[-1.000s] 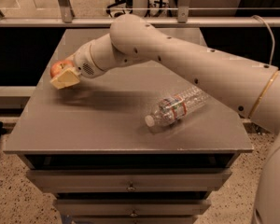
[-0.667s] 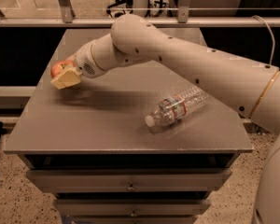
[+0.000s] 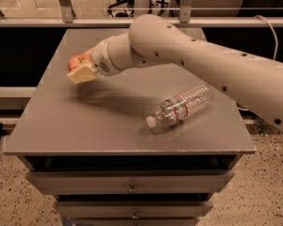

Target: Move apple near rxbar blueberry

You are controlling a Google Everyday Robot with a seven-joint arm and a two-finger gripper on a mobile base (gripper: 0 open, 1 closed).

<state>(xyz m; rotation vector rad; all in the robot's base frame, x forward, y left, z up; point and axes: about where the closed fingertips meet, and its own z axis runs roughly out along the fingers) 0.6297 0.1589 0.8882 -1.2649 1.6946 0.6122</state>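
The red apple (image 3: 78, 60) with yellowish patches is held in my gripper (image 3: 81, 68), which is shut on it a little above the left part of the grey table (image 3: 85, 121). Only the apple's top shows behind the pale fingers (image 3: 82, 73). My white arm reaches in from the right across the table's middle. The dark blue rxbar blueberry is not visible; it is hidden or out of view.
A clear plastic bottle (image 3: 181, 106) with a red label lies on its side right of the table's middle, white cap toward the front. The table top sits on a cabinet with drawers (image 3: 132, 182). A metal rail (image 3: 61, 22) runs behind the table.
My gripper with the apple has moved a little to the right and toward the table's middle. The bottle has not moved.
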